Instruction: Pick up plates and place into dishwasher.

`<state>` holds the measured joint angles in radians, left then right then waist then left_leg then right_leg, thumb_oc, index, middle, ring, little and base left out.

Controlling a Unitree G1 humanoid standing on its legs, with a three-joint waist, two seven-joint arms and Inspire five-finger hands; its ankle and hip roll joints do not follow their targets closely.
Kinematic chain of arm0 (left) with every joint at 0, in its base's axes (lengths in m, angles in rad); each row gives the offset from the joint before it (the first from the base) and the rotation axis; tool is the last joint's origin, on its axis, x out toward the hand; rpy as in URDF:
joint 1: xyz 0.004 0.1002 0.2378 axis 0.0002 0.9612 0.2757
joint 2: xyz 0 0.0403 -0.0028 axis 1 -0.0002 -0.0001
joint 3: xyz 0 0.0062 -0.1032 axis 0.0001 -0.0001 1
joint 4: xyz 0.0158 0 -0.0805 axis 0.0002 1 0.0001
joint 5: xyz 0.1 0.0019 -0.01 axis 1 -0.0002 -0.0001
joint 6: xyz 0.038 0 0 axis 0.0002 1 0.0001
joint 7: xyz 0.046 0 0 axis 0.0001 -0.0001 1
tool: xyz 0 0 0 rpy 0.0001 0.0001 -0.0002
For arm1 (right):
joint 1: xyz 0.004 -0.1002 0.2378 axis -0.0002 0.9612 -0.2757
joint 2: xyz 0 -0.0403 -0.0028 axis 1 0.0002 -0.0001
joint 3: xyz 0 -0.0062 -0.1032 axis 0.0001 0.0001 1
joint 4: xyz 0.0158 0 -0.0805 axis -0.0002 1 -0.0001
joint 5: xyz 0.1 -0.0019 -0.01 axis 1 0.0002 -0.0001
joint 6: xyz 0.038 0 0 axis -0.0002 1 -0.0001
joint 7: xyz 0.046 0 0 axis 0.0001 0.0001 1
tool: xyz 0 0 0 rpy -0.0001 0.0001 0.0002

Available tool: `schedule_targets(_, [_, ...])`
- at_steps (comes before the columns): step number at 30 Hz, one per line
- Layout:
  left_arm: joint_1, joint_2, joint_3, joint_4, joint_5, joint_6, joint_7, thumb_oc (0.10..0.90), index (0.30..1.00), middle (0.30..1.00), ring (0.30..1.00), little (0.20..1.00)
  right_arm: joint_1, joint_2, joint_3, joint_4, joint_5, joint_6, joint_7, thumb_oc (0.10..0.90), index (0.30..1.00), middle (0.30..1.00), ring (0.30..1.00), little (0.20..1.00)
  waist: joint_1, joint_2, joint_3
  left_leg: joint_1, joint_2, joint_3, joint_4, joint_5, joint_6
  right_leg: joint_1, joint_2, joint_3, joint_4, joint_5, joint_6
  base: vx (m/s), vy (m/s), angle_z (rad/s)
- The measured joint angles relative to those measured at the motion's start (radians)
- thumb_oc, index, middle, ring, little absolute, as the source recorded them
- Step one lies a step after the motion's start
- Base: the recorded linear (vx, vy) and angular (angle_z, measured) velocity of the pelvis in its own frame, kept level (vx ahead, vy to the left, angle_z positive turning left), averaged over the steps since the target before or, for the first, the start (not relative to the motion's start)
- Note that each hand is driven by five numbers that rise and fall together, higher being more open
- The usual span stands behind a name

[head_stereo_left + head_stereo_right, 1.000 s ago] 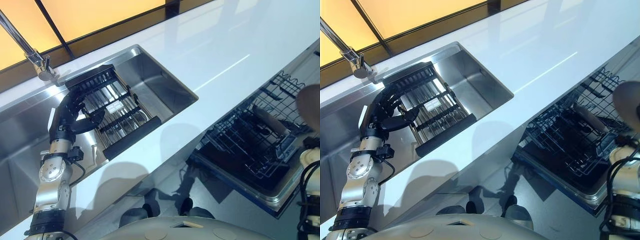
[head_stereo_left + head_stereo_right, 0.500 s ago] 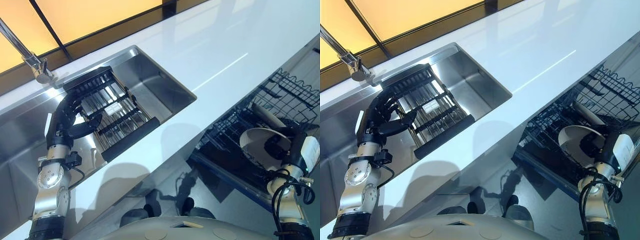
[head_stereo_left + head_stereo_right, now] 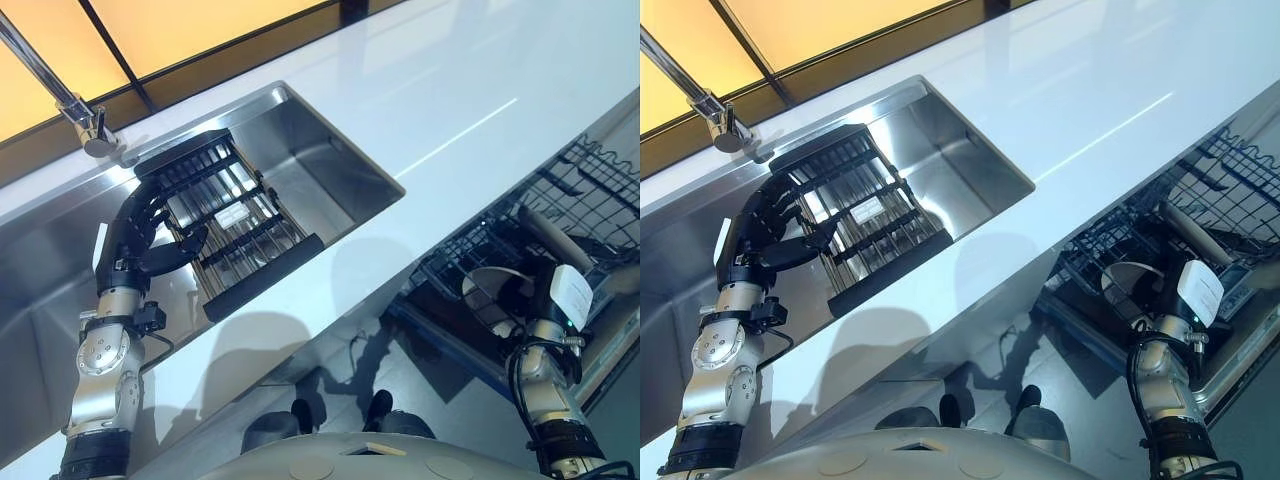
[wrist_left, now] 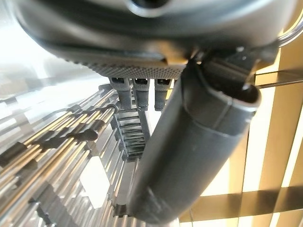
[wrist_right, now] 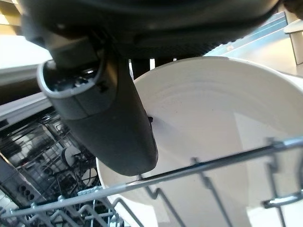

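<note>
Pinching a white plate (image 5: 203,113) in the right hand (image 5: 111,113), thumb pressing flat on the face and the fingers behind it hidden. Noting one wire of the dishwasher rack (image 3: 600,190) crossing in front of the plate's lower part in the right wrist view, so reading the plate as partly down among the tines; not seeing whether its rim is touching anything yet.

Comparing with a second ago: then carrying the plate high at the right edge of the head views; half a second ago turning its face up over the basket; now showing it lower, closer in, and more edge-on within the rack. Judging this as the placement step nearing its end, with seating and release not yet done. Expecting the next move to need a careful drop between two tines before loosening the thumb; risking a tilted plate or a clash with the pale, long item standing just beyond it if let go too soon.

Passing over the white countertop (image 3: 450,90), bare. Farther on, inside the steel sink (image 3: 330,160), still holding the left hand (image 3: 145,235) at the left side of the black drying rack (image 3: 235,215), fingers loosely bent, thumb sticking out, clasping nothing. Not making out any plate in that rack. Farthest, noting the faucet (image 3: 85,120).
</note>
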<state>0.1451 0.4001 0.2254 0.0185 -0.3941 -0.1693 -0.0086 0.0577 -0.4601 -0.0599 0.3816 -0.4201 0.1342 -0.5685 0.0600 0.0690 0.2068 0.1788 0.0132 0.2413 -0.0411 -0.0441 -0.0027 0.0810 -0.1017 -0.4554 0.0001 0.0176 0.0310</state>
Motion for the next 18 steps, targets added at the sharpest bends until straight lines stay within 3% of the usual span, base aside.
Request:
schedule_targets(2, [-0.006,0.0,-0.007,0.0,0.0,0.0,-0.002,0.8,0.9,0.9,0.9,0.9,-0.02,-0.002,0.017,0.0,0.009,0.008,0.0,0.66,0.78,0.78,0.78,0.76,0.003,0.0,0.01,0.002,-0.001,-0.005,0.0,0.0,0.0,0.01,-0.002,-0.004,0.0,-0.002,0.003,0.04,0.028,0.14])
schedule_targets(3, [-0.007,0.0,-0.017,0.0,0.0,0.0,-0.003,0.8,0.9,0.9,0.9,0.9,-0.024,-0.004,0.027,0.0,0.009,0.008,0.003,0.8,0.9,0.9,0.9,0.9,0.003,0.0,0.01,0.002,-0.002,-0.01,0.0,0.0,0.0,0.013,-0.005,-0.014,0.001,-0.004,0.006,0.04,0.024,0.19])
schedule_targets(9, [-0.018,0.0,-0.035,0.0,0.0,0.0,-0.035,0.8,0.9,0.9,0.9,0.9,-0.043,-0.002,0.074,-0.046,0.085,-0.006,0.002,0.8,0.9,0.9,0.9,0.9,0.021,0.002,0.015,0.001,-0.008,-0.03,0.003,0.0,0.0,0.014,-0.016,-0.03,0.012,-0.009,0.012,0.02,0.029,0.09])
schedule_targets(18, [-0.027,0.003,-0.041,-0.039,0.0,0.0,-0.051,0.8,0.9,0.9,0.9,0.9,-0.019,-0.001,0.038,-0.269,0.215,-0.056,-0.003,0.8,0.9,0.9,0.9,0.9,0.016,0.004,0.06,0.001,-0.021,-0.026,0.003,0.001,0.003,-0.012,-0.042,-0.044,0.077,-0.026,0.028,-0.01,0.025,0.03])
